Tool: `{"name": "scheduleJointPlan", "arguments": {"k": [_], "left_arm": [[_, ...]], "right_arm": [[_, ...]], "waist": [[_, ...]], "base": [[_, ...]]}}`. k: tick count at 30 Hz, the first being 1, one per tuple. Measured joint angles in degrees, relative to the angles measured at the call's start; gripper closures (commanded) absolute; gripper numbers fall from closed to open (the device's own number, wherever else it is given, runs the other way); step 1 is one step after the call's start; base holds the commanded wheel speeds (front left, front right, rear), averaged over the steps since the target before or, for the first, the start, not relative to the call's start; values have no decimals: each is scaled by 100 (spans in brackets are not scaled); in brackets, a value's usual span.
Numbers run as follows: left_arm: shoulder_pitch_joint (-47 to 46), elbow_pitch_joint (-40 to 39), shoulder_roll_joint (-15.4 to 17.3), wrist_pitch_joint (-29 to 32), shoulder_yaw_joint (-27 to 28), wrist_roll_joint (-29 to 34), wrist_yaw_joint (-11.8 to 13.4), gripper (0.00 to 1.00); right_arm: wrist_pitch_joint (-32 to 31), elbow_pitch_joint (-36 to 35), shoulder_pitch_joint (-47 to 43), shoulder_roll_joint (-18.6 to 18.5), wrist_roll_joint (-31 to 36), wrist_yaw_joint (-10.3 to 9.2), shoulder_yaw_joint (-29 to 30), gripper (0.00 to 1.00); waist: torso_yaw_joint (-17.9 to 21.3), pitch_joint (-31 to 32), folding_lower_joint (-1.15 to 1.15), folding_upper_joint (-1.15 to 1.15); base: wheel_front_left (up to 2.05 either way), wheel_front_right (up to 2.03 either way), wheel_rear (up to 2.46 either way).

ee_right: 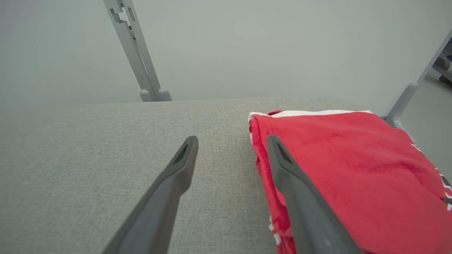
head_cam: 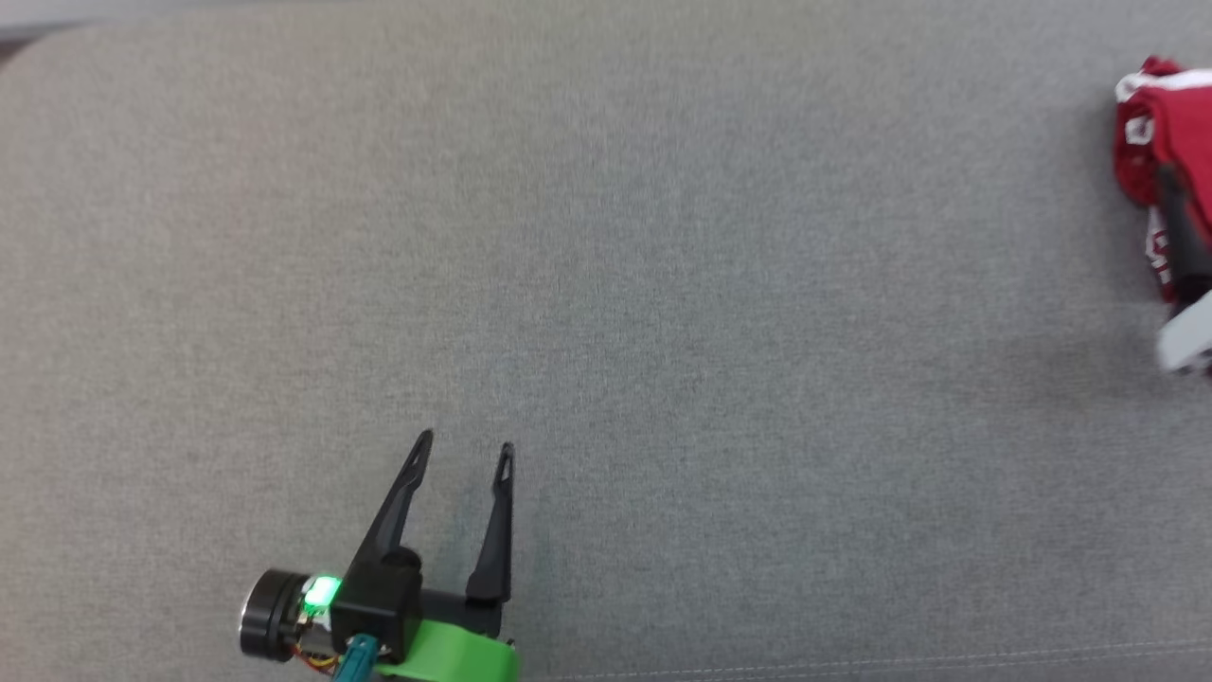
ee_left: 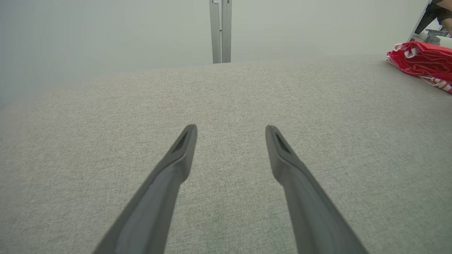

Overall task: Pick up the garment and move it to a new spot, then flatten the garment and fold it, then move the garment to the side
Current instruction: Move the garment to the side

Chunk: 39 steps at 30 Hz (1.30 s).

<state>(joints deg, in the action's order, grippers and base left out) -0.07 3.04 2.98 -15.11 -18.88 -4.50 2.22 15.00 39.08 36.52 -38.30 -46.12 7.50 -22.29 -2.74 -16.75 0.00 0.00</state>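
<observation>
Your right pincer [ee_right: 231,141] is standing wide open and gripping nothing. One finger is reaching over the edge of the folded red garment [ee_right: 353,158] and the other is hanging over the bare grey fabric surface [ee_right: 88,158]. I cannot tell whether the finger over the cloth is touching it. The garment is lying in a compact fold at the far right of the surface, close to its edge. That looks like the "side" the task is asking for.

The main risk is sitting at that finger. If you are pulling the arm away low or sideways, the tip may be catching the top layer or the white trim, dragging the fold open or shoving the bundle towards the nearby edge. Soft knit is clinging easily, so I would be lifting straight up before travelling.

Your left pincer [head_cam: 465,441] is also standing open and empty, well apart from the garment, so it is posing little risk.
</observation>
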Motion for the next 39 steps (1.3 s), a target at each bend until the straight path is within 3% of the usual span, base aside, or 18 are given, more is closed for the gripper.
{"name": "scheduleJointPlan", "arguments": {"k": [8, 12, 19, 39], "left_arm": [[582, 189, -7, 0, 469, -323, 88, 0], [721, 48, -8, -1, 666, -374, 185, 0], [1027, -64, -9, -1, 857, -421, 145, 0], [1574, -59, -11, 0, 1025, -342, -179, 0]], "right_arm": [[3, -1391, -1479, 1529, 1448, 0, 834, 0], [3, -1954, -2033, 2031, 1967, 0, 1037, 0], [4, -2498, -2958, 2716, 2484, 0, 1316, 0], [4, -2700, -4269, 3066, 2850, 0, 1277, 0]], "waist": [[41, 948, 0, 0], [58, 1387, 0, 0], [84, 1976, 0, 0], [149, 2637, -1, 0]], "base": [[0, 0, 0], [0, 0, 0], [0, 0, 0], [0, 0, 0]]}}
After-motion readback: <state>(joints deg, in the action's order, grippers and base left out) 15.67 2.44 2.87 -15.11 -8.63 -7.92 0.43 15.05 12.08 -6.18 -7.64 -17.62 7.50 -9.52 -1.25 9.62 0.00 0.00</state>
